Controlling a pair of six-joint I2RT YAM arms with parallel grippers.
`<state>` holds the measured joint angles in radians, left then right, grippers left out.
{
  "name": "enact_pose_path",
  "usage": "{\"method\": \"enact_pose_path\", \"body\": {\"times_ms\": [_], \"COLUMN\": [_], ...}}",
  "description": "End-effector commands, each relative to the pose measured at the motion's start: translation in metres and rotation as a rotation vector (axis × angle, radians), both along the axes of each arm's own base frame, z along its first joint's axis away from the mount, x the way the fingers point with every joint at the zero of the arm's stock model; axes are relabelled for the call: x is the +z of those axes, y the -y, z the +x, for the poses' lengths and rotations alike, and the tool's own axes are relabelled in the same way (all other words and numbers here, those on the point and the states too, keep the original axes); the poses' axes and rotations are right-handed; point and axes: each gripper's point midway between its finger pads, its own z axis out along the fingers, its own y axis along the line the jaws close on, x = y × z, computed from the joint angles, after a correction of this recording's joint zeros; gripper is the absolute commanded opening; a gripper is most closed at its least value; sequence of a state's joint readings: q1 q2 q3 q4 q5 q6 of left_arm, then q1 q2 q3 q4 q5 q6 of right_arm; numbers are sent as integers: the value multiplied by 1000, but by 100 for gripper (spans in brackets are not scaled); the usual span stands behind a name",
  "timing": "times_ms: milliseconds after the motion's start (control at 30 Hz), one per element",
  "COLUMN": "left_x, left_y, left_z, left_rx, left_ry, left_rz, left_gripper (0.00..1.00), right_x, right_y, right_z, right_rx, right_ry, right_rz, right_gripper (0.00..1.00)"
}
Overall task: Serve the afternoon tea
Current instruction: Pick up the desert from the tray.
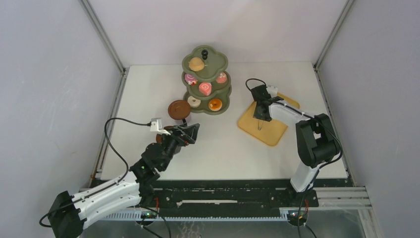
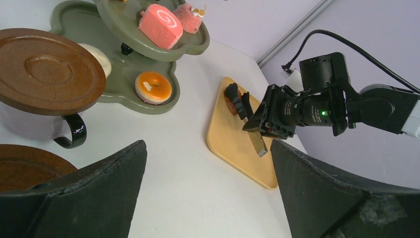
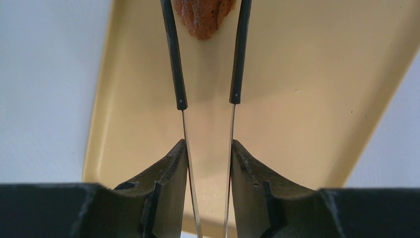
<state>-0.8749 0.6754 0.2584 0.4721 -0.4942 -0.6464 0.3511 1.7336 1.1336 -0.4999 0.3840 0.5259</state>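
The olive-green three-tier stand (image 1: 219, 63) holds a brown bun (image 1: 196, 63), pink swirl cakes (image 1: 205, 89) and donuts (image 1: 215, 104). My right gripper (image 3: 208, 144) is shut on the black tongs (image 3: 176, 59) above the tray. The tong tips sit on either side of a brown bun (image 3: 203, 17), close against it. My left gripper (image 2: 208, 144) is open and empty over bare table. A white cup with a brown saucer on top (image 2: 44, 69) stands just left of it. A second saucer (image 2: 20, 168) lies nearer and is partly hidden.
The flat orange-yellow tray (image 1: 270, 131) lies right of the stand, under the right arm. The stand's bottom tier (image 2: 74, 25) is close to the cup. White table (image 1: 223, 148) lies between the two arms.
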Motion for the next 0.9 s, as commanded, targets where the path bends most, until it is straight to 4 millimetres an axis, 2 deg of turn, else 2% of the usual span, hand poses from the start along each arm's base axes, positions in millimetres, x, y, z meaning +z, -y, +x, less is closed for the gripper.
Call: {"method": "enact_pose_path", "body": {"times_ms": [0, 133, 233, 367, 467, 867], "left_x": [30, 30, 32, 34, 36, 43], "left_y": [0, 0, -2, -4, -7, -16], "left_z": [2, 0, -1, -3, -4, -9], "left_rx": [10, 6, 5, 5, 10, 27], "left_ry": [65, 63, 66, 70, 73, 77], "left_rz": [-54, -67, -80, -81, -85, -108], "left_gripper": [100, 100, 100, 100, 100, 100], "right_x": [8, 7, 10, 18, 31, 84], "right_y": [0, 0, 0, 1, -1, -12], "right_z": [9, 6, 3, 0, -3, -13], "right_rx": [26, 41, 47, 53, 61, 111], "right_ry": [16, 1, -3, 10, 41, 165], "right_rz": [-13, -20, -26, -40, -39, 23], "right_gripper": [41, 34, 23, 19, 11, 3]}}
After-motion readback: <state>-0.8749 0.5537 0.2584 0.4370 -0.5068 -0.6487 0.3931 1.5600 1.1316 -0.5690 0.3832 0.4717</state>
